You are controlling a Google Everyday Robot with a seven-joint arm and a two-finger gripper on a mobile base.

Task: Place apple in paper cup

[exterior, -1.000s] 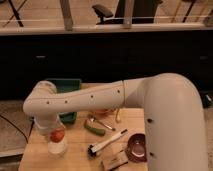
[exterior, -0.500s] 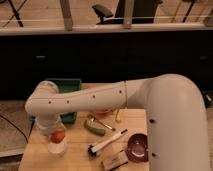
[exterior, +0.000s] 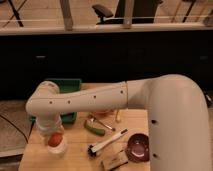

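The orange-red apple (exterior: 55, 138) sits at the mouth of the white paper cup (exterior: 58, 148) near the table's front left. My gripper (exterior: 52, 131) is directly above it at the end of the white arm, which reaches in from the right. The arm's wrist hides most of the gripper. The apple looks to be resting in the cup's opening, with its top half showing above the rim.
A green bin (exterior: 67, 86) stands behind the arm at the back left. An elongated green vegetable (exterior: 94, 129), a black-and-white brush (exterior: 106, 144), a dark purple bowl (exterior: 138, 148) and a small brown packet (exterior: 114, 161) lie on the wooden table (exterior: 75, 155) to the right.
The arm, apple and cup stay nearly where they were; the apple sits slightly lower on the cup.
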